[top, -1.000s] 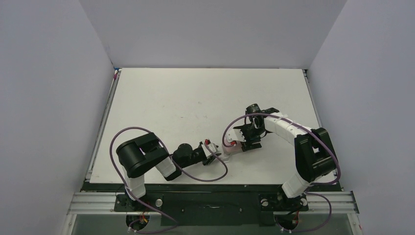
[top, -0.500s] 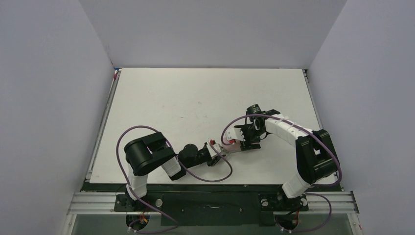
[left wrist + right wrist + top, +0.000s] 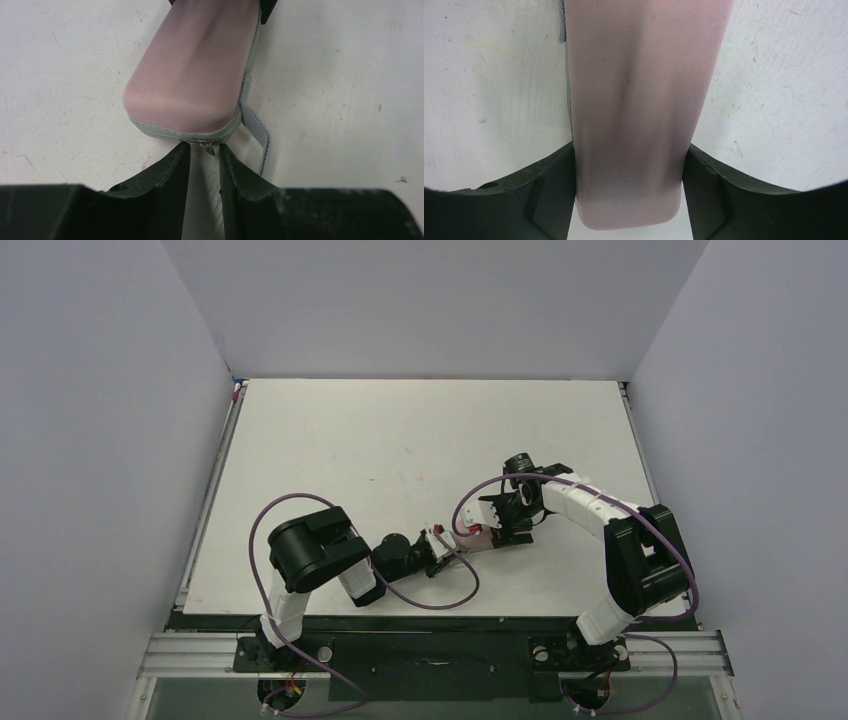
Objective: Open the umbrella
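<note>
The umbrella itself is out of view. What shows is a closed oval pinkish-grey hard case (image 3: 192,75) lying on the white table (image 3: 400,440). My right gripper (image 3: 629,146) is shut on the case (image 3: 639,100), one finger pressed against each long side. My left gripper (image 3: 203,147) sits low at the case's near end with its jaws narrow but apart. The small metal zipper pull (image 3: 207,148) hangs between the tips, and neither finger touches it. A grey strap (image 3: 256,127) trails from the case's right side. From above, the case (image 3: 470,537) lies between my left gripper (image 3: 441,545) and right gripper (image 3: 497,524).
Purple cables loop from both arms across the table's near middle (image 3: 460,580). White walls enclose the table on three sides. The table's front edge (image 3: 420,618) runs just behind my left arm.
My left arm has moved right, up to the case's end, and its jaws have narrowed around the zipper pull. The right arm and the case have not moved.
</note>
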Robot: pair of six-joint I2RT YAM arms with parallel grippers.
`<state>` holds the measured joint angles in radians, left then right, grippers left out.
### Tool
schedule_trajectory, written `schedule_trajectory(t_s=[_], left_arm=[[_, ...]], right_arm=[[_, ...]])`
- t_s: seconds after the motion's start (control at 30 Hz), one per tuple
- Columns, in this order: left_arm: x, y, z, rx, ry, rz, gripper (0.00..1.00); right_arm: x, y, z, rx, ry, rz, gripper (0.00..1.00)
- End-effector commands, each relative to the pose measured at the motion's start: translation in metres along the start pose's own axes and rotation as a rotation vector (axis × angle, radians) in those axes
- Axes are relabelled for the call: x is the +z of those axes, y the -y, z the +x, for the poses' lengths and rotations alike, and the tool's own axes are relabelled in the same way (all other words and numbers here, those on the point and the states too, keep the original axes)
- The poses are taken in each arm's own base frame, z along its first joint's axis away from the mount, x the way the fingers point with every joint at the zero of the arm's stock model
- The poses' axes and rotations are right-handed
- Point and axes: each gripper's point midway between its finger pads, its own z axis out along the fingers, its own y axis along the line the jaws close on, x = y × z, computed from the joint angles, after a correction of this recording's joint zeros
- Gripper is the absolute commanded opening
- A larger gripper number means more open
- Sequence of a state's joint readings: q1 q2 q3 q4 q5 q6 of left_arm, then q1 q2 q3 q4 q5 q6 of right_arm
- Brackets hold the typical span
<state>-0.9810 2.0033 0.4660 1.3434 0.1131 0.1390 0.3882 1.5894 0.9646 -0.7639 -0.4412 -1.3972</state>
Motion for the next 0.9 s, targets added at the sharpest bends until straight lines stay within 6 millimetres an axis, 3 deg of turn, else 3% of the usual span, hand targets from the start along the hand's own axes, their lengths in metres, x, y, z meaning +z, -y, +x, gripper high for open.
schedule_trajectory(t_s=[0.0, 0.3, 0.37, 0.57, 0.87], left_arm=[[0.010, -0.004, -0.021, 0.005, 0.078, -0.019, 0.25], [0.009, -0.006, -0.039, 0.007, 0.124, -0.025, 0.26], [0.009, -0.006, -0.043, 0.007, 0.132, -0.022, 0.23], [0.010, -0.007, -0.048, 0.017, 0.138, -0.022, 0.01], [0.005, -0.018, -0.048, 0.024, 0.131, -0.079, 0.00]], right_arm=[[-0.007, 0.000, -0.013, -0.025, 0.037, 0.021, 0.20], [-0.006, -0.001, -0.011, -0.029, 0.029, 0.017, 0.20], [-0.005, -0.001, -0.011, -0.030, 0.028, 0.016, 0.20], [-0.005, -0.001, -0.010, -0.041, 0.022, 0.020, 0.19], [-0.005, -0.009, -0.008, -0.107, 0.015, 0.005, 0.19]])
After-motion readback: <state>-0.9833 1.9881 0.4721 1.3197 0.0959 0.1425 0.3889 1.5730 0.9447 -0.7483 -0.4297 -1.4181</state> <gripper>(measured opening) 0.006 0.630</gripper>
